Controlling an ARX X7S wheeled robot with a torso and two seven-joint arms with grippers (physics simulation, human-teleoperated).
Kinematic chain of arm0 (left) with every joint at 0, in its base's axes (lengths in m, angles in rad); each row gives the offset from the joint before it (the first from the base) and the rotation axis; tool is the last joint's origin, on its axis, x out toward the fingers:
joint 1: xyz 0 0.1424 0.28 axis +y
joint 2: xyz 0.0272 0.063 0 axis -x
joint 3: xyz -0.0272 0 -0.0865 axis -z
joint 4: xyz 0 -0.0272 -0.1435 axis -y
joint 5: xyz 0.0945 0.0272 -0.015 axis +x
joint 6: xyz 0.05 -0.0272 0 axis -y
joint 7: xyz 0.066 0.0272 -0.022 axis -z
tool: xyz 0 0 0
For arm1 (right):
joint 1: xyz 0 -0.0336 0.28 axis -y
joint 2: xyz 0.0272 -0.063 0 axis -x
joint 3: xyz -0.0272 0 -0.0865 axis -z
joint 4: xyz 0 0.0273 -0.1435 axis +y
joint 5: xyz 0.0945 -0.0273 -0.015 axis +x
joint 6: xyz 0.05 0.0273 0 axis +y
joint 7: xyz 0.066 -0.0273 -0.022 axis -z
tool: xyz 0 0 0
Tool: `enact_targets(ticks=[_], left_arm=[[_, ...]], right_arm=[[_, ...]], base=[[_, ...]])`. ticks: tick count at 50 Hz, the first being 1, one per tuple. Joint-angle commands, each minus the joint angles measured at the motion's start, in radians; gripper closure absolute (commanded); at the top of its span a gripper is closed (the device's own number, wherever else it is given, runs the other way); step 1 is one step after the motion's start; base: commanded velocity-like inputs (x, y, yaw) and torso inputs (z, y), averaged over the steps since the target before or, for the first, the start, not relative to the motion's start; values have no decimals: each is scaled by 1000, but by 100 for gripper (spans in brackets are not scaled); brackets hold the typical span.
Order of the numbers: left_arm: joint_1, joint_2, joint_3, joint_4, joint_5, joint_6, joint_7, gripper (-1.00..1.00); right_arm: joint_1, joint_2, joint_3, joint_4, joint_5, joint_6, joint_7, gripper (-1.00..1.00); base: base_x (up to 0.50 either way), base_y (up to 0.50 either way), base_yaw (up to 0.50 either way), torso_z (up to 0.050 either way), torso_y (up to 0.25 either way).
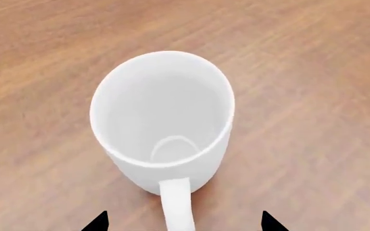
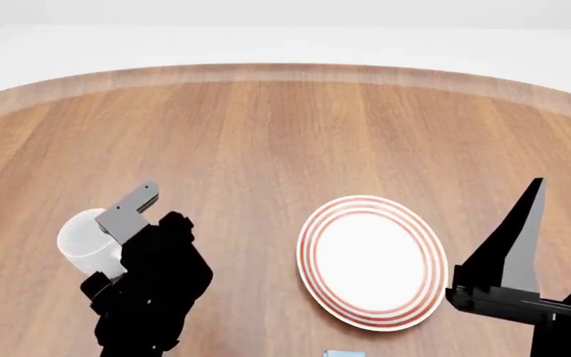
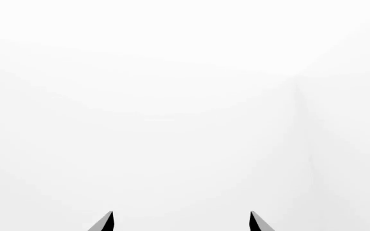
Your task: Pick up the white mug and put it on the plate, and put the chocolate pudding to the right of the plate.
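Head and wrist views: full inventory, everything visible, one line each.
white mug: 1, plain white, upright on the table at the robot's left, empty, handle toward the left wrist camera
plate: 1, plain white, on the table, right of the mug, nothing on it
light blue object: 1, cut off at the head view's bottom edge, unidentifiable
table: 1, brown wood
left gripper: 1, black, open, at the mug
right gripper: 1, black, open, raised, holding nothing
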Motion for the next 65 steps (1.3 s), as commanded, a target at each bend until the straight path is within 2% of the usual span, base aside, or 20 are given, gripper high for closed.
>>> enact_targets(ticks=[1,26,27,54,56,59,65], left_arm=[[-5,-4,4,-61,-8,34,28,-100],[-19,-10,18,-174,-15,98,87,-100],[-20,-10,19,-178,-15,101,90,100],[-28,-33,50,-189,-19,128,137,100],[-25,-45,74,-149,-3,130,153,100],[-52,-87,177,-44,42,100,256,100],[-90,-210,350,289,96,2,381,100]], right_arm=[[-1,4,-1,1,1,-1,4,-100],[3,8,-15,19,-2,-7,10,-100],[3,8,-15,18,-3,-7,10,-100],[2,14,-25,27,-3,-7,19,-100],[3,15,-26,25,-2,-3,20,-100],[3,15,-26,27,1,-3,21,-100],[1,19,-19,16,7,2,25,-100]], base=[[0,0,0,0,0],[0,0,0,0,0],[0,0,0,0,0],[0,0,0,0,0],[0,0,0,0,0],[0,0,0,0,0],[0,0,0,0,0]])
